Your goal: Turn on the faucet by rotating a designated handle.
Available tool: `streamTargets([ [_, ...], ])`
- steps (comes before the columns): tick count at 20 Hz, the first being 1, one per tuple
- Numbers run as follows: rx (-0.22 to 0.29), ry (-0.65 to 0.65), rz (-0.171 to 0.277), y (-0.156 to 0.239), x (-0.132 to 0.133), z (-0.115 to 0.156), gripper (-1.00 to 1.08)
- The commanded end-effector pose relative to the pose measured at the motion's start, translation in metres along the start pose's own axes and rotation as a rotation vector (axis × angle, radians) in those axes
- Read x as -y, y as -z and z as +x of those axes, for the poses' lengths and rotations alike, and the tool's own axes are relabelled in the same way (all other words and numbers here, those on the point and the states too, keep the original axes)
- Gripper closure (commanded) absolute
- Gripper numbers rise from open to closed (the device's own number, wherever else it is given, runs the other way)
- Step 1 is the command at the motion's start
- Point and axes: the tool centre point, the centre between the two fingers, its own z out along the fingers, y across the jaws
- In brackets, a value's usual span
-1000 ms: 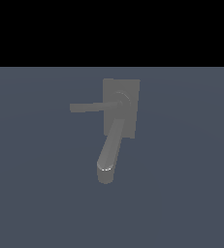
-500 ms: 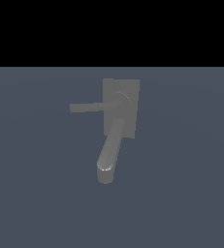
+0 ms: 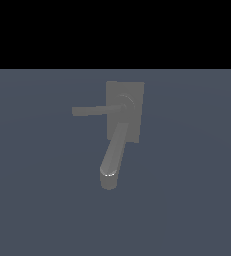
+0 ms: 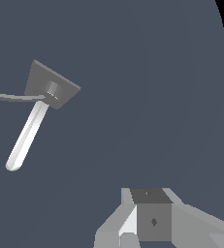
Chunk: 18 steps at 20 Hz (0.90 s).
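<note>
The gripper [image 4: 145,227] is absent from the exterior view. In the wrist view only its lower body and part of the fingers show at the frame edge, so how far the jaws stand apart cannot be told. Nothing is seen held in it. It sits well apart from the faucet [image 3: 124,111], so the step in hand is judged to be the approach.

To do that step well, the arm should make for the handle [image 3: 97,110], not the spout [image 3: 112,155]. Contact is best made out toward the free end of the bar, where a push gives the most turning effect about the hub [image 3: 126,105]. The push should run across the bar, following its arc. Pressing along its length would do nothing. The spout lies close below the bar near the hub, so an approach from the outer end keeps the fingers off it.

The faucet stands on a plain dark blue-grey floor [image 3: 187,200], near the middle of the exterior view. It is matte grey: a flat rectangular back plate [image 3: 134,90], a round hub on it, a thin straight bar running to the exterior view's left, and a thick rounded spout coming down and toward the camera, its tip catching light. In the wrist view the spout [image 4: 27,135] renders almost white.
</note>
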Motion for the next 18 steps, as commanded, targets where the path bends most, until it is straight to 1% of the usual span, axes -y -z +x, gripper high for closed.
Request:
streamTargets([
  [1,-0.069,-0.027,-0.091,0.023,-0.013,0.006,1.08],
  [6,-0.203,-0.068,-0.283,0.072,-0.03,0.016,1.08],
  [10,-0.306,-0.085,-0.44,0.115,-0.036,0.022,1.08],
  [14,-0.403,-0.087,-0.598,0.157,-0.032,0.029,1.08],
  [18,-0.494,-0.069,-0.757,0.197,-0.019,0.036,1.08],
])
